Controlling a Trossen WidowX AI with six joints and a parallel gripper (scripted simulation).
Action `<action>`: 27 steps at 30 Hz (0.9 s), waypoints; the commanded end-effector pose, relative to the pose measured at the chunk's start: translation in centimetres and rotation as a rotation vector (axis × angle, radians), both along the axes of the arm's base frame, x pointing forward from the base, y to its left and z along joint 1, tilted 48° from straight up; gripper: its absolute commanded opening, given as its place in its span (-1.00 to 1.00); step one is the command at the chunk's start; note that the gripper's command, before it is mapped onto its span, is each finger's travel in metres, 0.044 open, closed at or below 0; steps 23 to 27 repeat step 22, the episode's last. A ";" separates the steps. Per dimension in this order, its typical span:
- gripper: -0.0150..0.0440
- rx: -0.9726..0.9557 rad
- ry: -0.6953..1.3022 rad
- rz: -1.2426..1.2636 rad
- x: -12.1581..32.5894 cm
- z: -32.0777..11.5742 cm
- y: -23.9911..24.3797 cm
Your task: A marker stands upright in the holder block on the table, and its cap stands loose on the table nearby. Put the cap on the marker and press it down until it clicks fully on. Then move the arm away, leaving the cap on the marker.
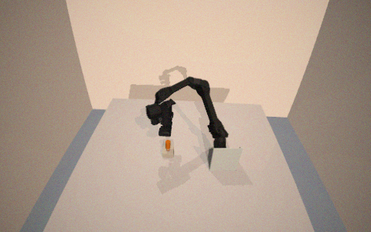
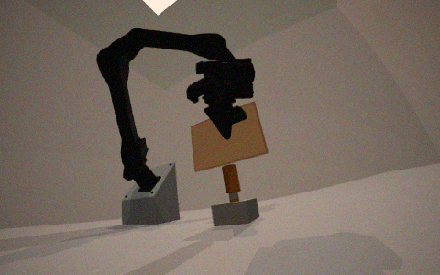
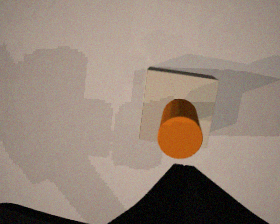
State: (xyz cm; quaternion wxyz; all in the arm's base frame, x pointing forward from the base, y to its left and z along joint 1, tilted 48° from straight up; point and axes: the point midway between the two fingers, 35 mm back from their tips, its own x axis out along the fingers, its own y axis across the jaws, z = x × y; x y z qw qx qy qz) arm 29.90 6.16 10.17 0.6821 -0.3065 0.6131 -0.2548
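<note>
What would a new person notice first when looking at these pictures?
The bright orange cap catches the eye first: it sits on the marker, which stands upright in the pale holder block near the middle of the table. Next is the black arm, arching from its grey base with its shut, empty gripper hanging above the cap, clear of it. In the wrist view, the cap's round top fills the centre.

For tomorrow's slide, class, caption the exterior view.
Shut, empty hand hangs above the orange cap, already seated on the marker in its holder block.
</note>
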 end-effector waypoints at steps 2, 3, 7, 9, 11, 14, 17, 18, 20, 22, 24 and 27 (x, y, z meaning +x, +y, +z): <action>-0.49 -0.001 0.005 -0.004 -0.7 2.1 2.3; -0.49 -0.001 0.005 -0.004 -0.7 2.1 2.3; -0.22 -0.001 0.005 -0.004 -0.7 2.1 2.3; -0.05 -0.001 0.005 -0.004 -0.7 2.1 2.3; 0.13 -0.001 0.005 -0.004 -0.7 2.1 2.3; 0.40 -0.001 0.005 -0.004 -0.7 2.1 2.3; 0.67 -0.001 0.005 -0.004 -0.7 2.1 2.3; 0.75 -0.001 0.005 -0.004 -0.7 2.1 2.3; 0.93 -0.001 0.005 -0.004 -0.7 2.1 2.3; 1.00 -0.001 0.005 -0.004 -0.7 2.1 2.3; 1.00 -0.001 0.005 -0.004 -0.7 2.1 2.3; 1.00 -0.001 0.005 -0.004 -0.7 2.1 2.3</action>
